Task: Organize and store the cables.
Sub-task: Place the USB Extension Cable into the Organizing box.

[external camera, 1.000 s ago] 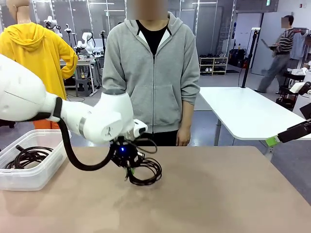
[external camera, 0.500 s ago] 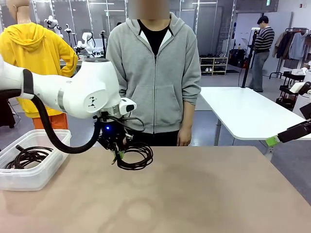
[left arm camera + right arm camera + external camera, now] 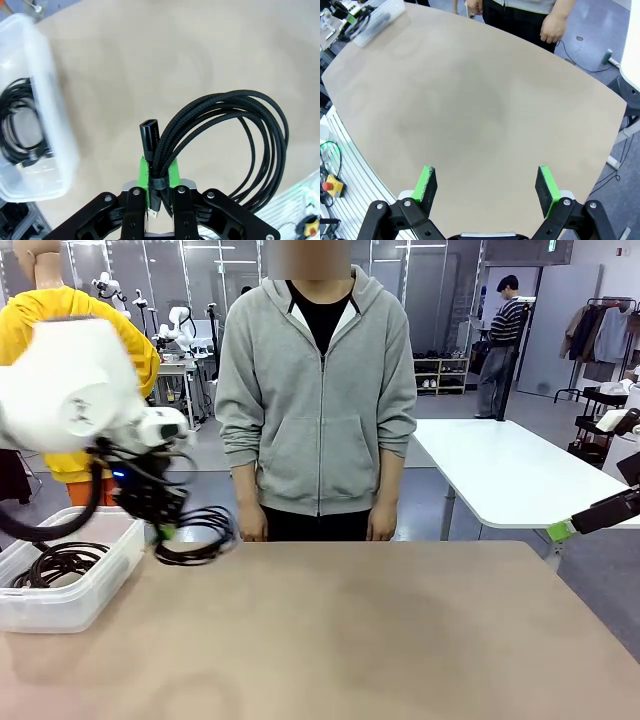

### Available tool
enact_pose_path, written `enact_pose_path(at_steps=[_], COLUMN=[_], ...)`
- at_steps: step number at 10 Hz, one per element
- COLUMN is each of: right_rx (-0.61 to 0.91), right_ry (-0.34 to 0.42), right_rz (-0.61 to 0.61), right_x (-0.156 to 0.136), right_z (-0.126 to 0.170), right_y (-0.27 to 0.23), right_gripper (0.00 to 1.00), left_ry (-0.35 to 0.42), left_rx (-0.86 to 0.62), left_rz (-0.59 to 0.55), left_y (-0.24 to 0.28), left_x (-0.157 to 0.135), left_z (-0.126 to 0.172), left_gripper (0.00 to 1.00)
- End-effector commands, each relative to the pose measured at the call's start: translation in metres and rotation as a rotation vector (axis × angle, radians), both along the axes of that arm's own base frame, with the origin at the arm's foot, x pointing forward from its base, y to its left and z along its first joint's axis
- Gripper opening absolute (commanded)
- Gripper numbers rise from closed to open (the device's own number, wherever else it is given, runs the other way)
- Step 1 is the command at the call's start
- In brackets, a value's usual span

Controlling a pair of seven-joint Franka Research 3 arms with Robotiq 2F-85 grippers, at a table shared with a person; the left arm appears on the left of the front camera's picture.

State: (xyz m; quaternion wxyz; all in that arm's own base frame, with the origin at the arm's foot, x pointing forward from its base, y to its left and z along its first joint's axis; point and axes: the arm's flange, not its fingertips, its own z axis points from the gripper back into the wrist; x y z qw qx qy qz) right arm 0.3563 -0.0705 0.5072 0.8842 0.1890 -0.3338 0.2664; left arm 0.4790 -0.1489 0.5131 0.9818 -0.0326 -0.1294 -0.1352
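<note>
My left gripper is shut on a coiled black cable and holds it in the air just right of the clear plastic bin. In the left wrist view the green pads pinch the bound part of the coil, with a plug end sticking up beside it. More coiled cables lie inside the bin. My right gripper is open, with nothing between its fingers, above the table's near right part.
A person in a grey hoodie stands at the far edge with both hands down by the table. The brown tabletop is bare. A white table stands behind on the right.
My left arm has lifted the coil off the table's middle and swung it left and up toward the bin. The right gripper has not moved.
</note>
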Motion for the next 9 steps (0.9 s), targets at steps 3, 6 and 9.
enact_pose_path(at_steps=[3,6,9], right_rx=[0.004,0.004,0.004], right_ry=[-0.001,-0.001,-0.001], right_rz=[-0.017,-0.017,-0.017], right_x=[0.002,0.002,0.002], right_z=[0.0,0.0,0.0], right_y=[0.001,0.001,0.001], right_gripper=[1.0,1.0,1.0], left_ry=[-0.054,-0.139,-0.17], left_rx=[-0.001,0.029,0.027], left_rz=[-0.005,-0.089,-0.091], left_y=[0.134,0.195,0.207], left_x=[0.006,0.03,0.039], left_z=[0.009,0.005,0.0], left_gripper=[0.0,0.0,0.0])
